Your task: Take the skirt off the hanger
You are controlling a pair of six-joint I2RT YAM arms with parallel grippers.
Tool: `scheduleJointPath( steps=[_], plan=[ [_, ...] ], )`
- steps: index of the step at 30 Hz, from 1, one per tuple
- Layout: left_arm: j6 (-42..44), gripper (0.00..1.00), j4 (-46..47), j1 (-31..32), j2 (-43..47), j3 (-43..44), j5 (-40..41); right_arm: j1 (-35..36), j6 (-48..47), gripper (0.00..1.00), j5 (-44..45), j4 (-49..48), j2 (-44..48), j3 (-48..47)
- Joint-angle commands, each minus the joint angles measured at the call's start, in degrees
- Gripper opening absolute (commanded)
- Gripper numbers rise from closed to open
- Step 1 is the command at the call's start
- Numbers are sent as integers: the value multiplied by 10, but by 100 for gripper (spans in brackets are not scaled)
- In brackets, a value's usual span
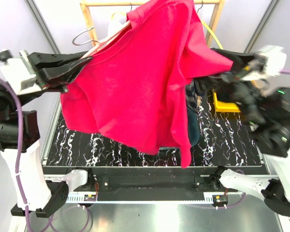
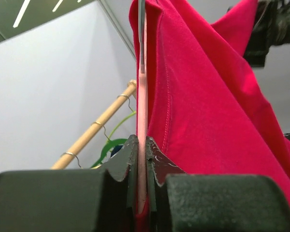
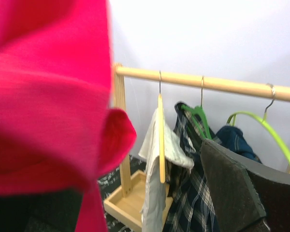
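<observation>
The plaid garment (image 3: pixel 191 203) hangs on the dark green hanger (image 3: pixel 199 115) from the wooden rail (image 3: pixel 208 82). From above only a strip of the plaid garment shows behind the big red skirt (image 1: pixel 135 82). My left gripper (image 2: pixel 142 159) is shut on the thin pink hanger (image 2: pixel 142 111) that carries the red skirt, and holds it off the rail at the left (image 1: pixel 79 65). My right gripper (image 1: pixel 215 72) is open beside the red skirt. One dark finger (image 3: pixel 232 188) shows in front of the plaid garment. Red cloth (image 3: pixel 43 106) hides the other.
On the rail a pale yellow hanger (image 3: pixel 161 140) holds a white cloth (image 3: pixel 157 193), and a lime-green hanger (image 3: pixel 268 130) holds dark denim (image 3: pixel 234 137). The rack's wooden foot tray (image 3: pixel 130 205) rests on the black marbled tabletop (image 1: pixel 232 137).
</observation>
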State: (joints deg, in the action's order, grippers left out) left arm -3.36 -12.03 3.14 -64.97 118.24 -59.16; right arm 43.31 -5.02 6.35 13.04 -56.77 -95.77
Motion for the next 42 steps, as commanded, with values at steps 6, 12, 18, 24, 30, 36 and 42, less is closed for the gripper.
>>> scheduleJointPath(
  steps=[6,12,18,24,30,36,42],
  plan=[
    [23,0,34,-9,-30,-15,11,2,20,100,-76,54,27,-60],
    [-10,0,6,-50,-72,37,-129,3,0,100,-41,85,50,-60],
    [-96,0,37,-67,-88,33,-271,3,-62,100,-6,88,3,-74],
    [-167,0,98,-69,-84,32,-344,3,-67,100,-32,97,-60,-79],
    [-214,0,143,-85,-91,47,-373,2,-59,100,-93,136,-91,-91],
    [-216,0,146,-86,-100,52,-373,2,-38,100,-155,150,-114,-110],
    [-216,0,145,-85,-104,47,-373,2,-11,86,-231,127,-130,-112]
  ],
)
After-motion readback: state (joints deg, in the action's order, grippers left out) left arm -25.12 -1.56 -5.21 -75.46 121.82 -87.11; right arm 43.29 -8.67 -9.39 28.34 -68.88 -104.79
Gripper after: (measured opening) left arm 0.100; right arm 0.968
